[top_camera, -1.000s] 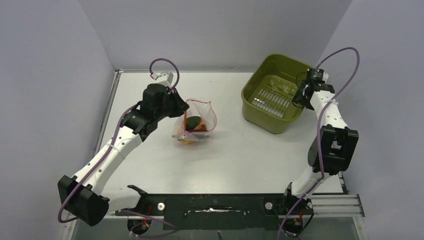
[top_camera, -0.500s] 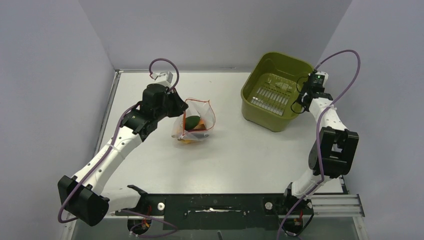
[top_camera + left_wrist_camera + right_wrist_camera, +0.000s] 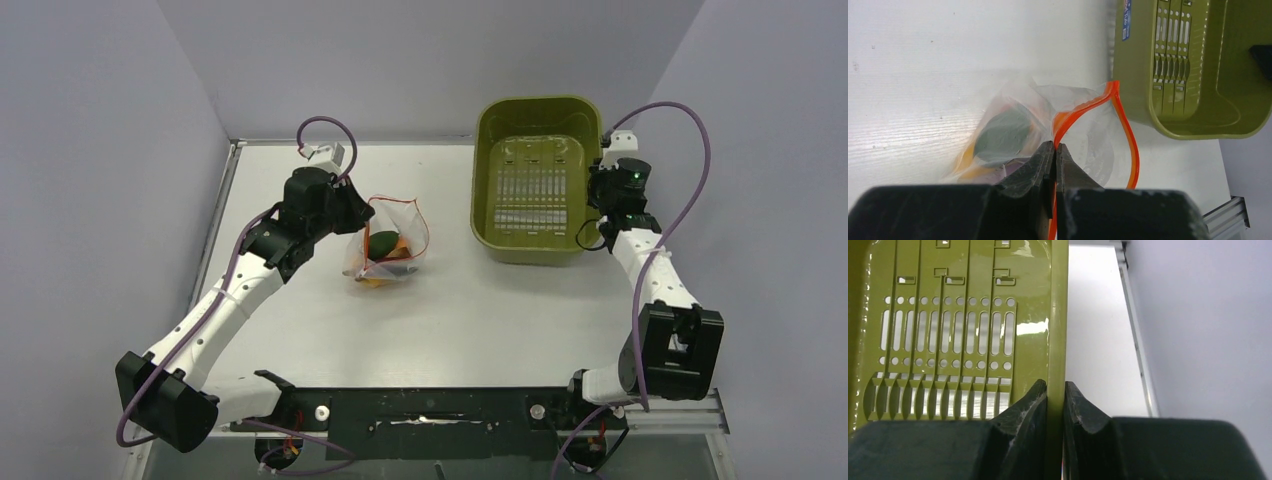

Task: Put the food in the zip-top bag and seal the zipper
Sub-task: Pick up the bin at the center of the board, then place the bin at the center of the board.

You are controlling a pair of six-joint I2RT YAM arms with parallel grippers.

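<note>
The clear zip-top bag [image 3: 390,245] lies left of centre on the table, its mouth open, with a dark green piece [image 3: 384,242], orange and purple food inside. It also shows in the left wrist view [image 3: 1013,135]. The red-orange zipper [image 3: 1125,130] curves open. My left gripper [image 3: 1055,146] is shut on the zipper strip at the bag's near mouth edge; in the top view it [image 3: 358,215] sits at the bag's left. My right gripper [image 3: 1055,387] is shut on the right wall of the olive-green basket [image 3: 968,330], beside it in the top view [image 3: 598,190].
The olive-green basket [image 3: 484,200] stands at the back right, tilted up with its slotted floor facing the camera, no food showing in it. Grey walls close in the left, back and right sides. A metal rail runs along the table's near edge.
My right gripper has swung the basket round and tipped it more upright, square to the table. The left arm and the bag have stayed in place.
</note>
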